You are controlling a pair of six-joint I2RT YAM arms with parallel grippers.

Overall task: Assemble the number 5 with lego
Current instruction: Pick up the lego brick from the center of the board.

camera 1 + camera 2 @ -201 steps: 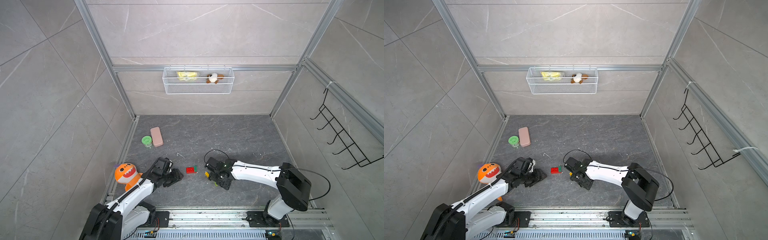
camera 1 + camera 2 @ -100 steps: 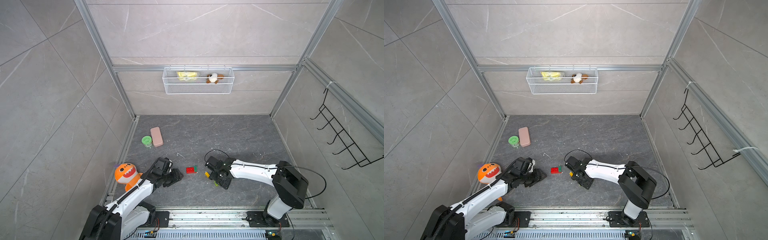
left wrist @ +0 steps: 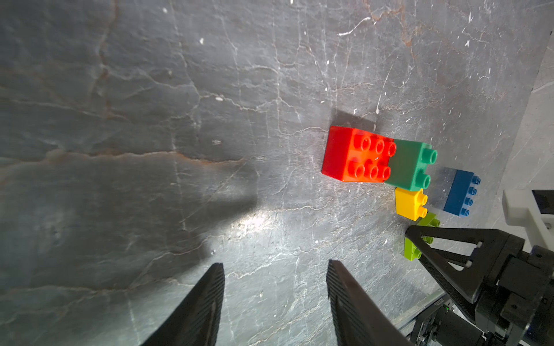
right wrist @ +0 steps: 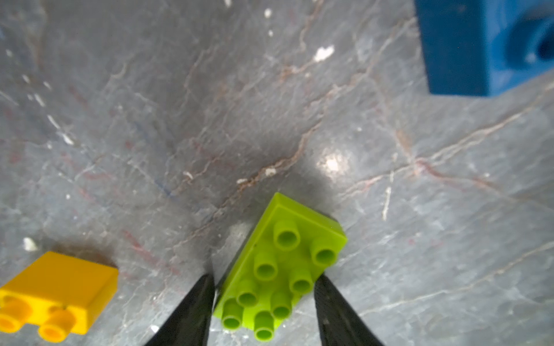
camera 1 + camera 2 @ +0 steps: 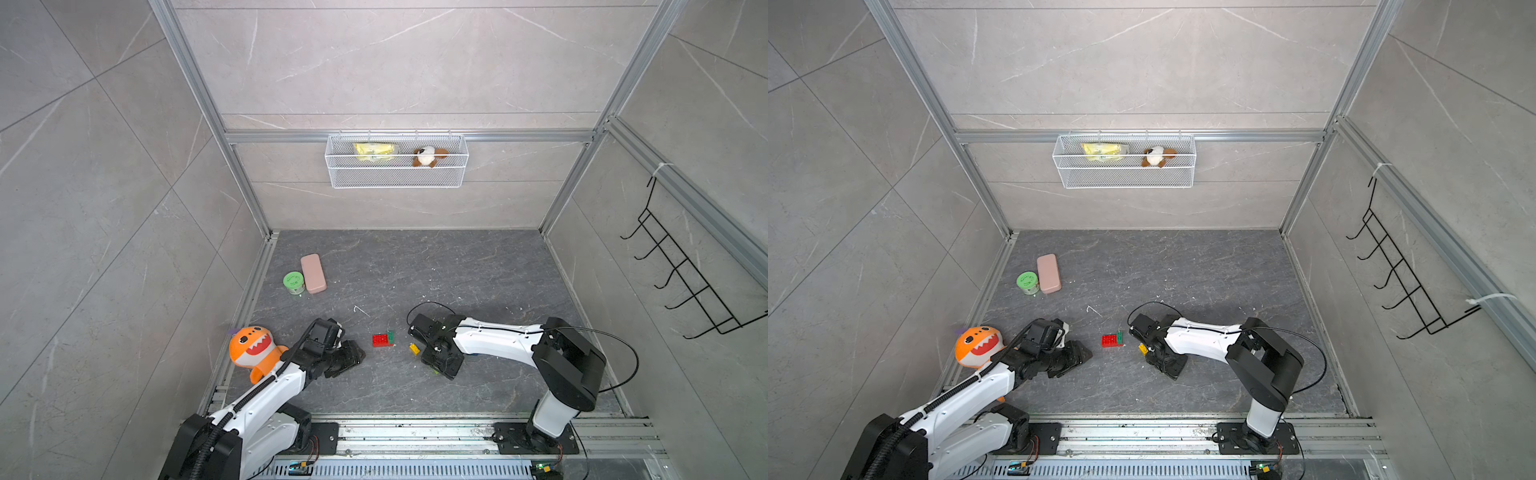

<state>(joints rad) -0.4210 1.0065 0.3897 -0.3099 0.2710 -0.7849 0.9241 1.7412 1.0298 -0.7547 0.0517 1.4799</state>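
Landmark: red brick (image 3: 356, 154), studs up on the dark floor (image 3: 150, 119). Dark-green brick (image 3: 410, 164) sits at one end of it, touching (stacked or abutting, cannot tell). Yellow brick (image 3: 409, 203) just beside that end; blue brick (image 3: 460, 193) near, a little farther from the red brick. Lime-green brick (image 4: 281, 263) farther out past the yellow, flat on the floor; right gripper (image 4: 263, 278) is closing on its two long sides. Left gripper (image 3: 275, 266) on the red brick's opposite side, well apart, jaws spread, holding nothing.
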